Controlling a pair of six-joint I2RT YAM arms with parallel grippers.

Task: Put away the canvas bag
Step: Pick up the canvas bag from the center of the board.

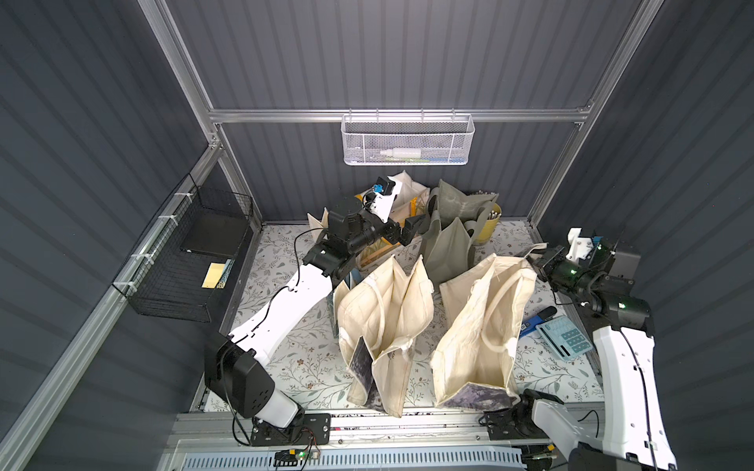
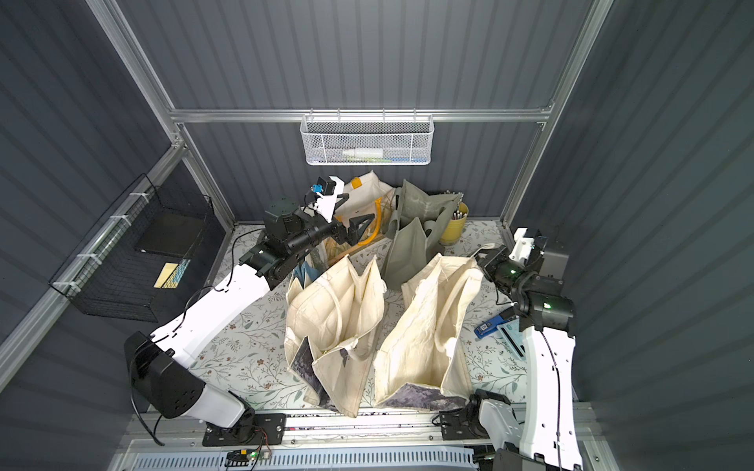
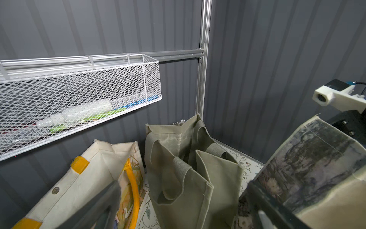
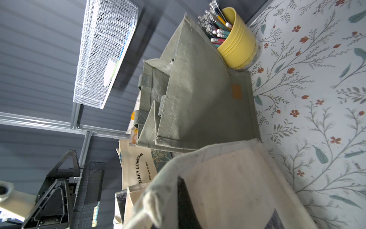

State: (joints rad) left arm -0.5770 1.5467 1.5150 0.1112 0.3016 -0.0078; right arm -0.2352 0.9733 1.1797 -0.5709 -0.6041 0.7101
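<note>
Elbow-bent right arm's right tool clamps the rim of the cream canvas bag standing at 3 o'clock on the floral counter, while the outstretched left arm's left tool gapes empty at 12 o'clock.

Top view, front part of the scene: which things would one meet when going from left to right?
Black wire basket → left cream canvas bag → right cream canvas bag → teal calculator.

- The left gripper is held level at the end of an extended arm, jaws spread wide.
- The right gripper is clamped on the canvas bag rim.
</note>
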